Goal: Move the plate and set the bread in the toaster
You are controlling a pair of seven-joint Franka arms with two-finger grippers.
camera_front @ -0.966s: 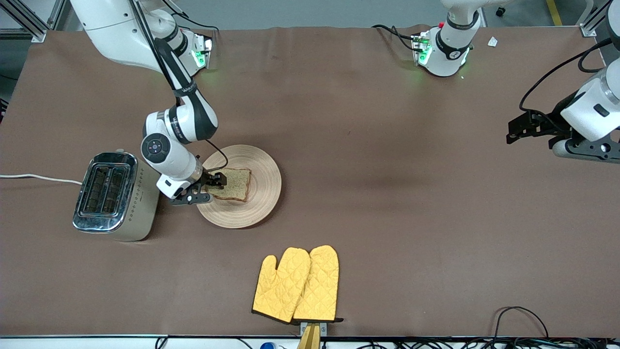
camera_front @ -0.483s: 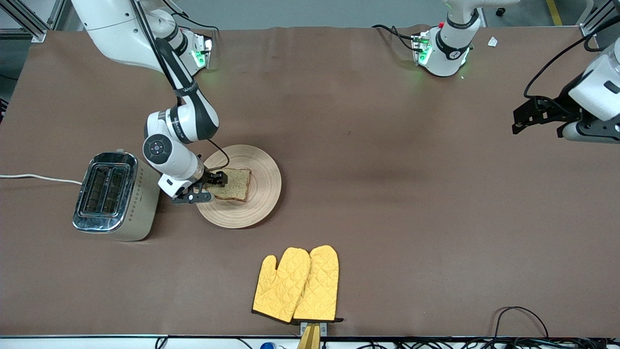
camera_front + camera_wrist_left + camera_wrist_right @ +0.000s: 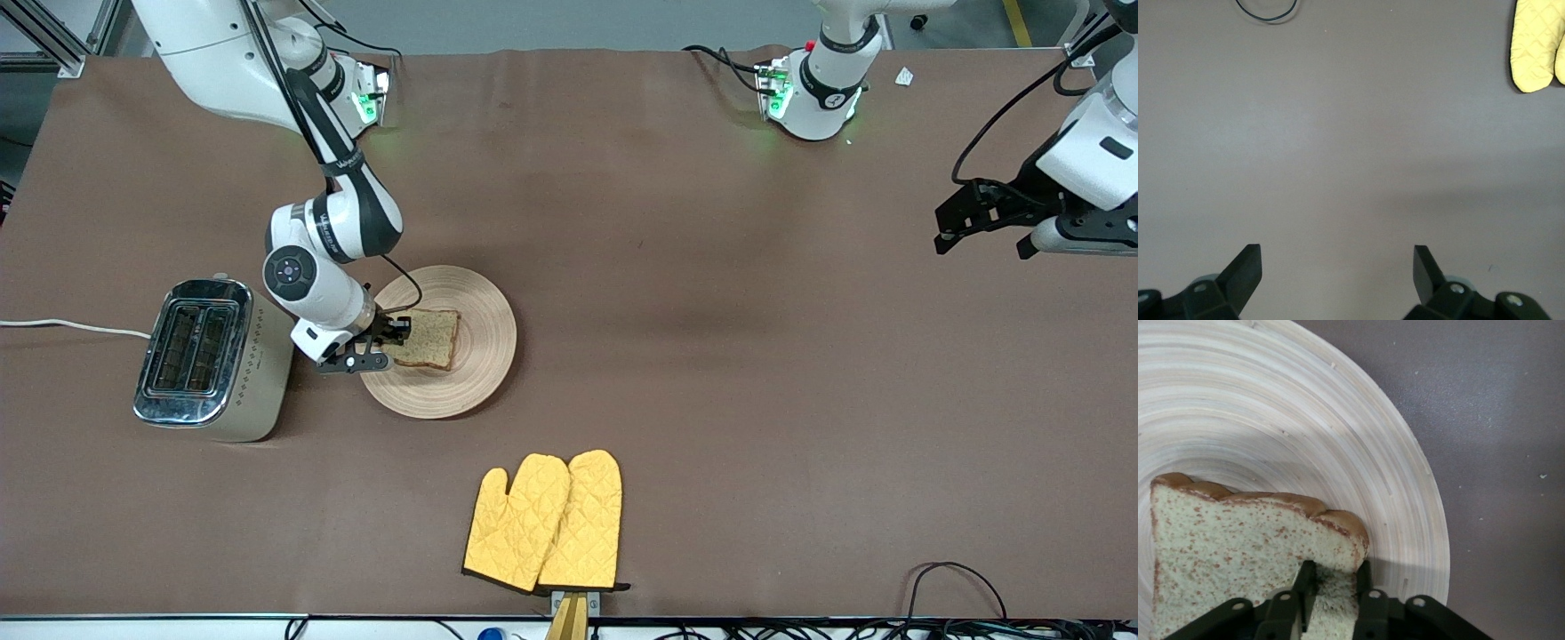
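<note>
- Now your right pincer is closing on the bread at its edge toward the toaster; the speckled slice is lying flat on the grooved wooden plate.
- Just beside the plate, toward the right arm's end of the worktop, the chrome-topped toaster is standing with its slots running away from the front camera.
- Your left pincer is waiting well apart, fingers spread.

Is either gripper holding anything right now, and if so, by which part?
The right gripper is still closing on the bread, not yet holding it, at one edge near a corner while it lies on the plate. The left gripper is open, holding nothing.
</note>
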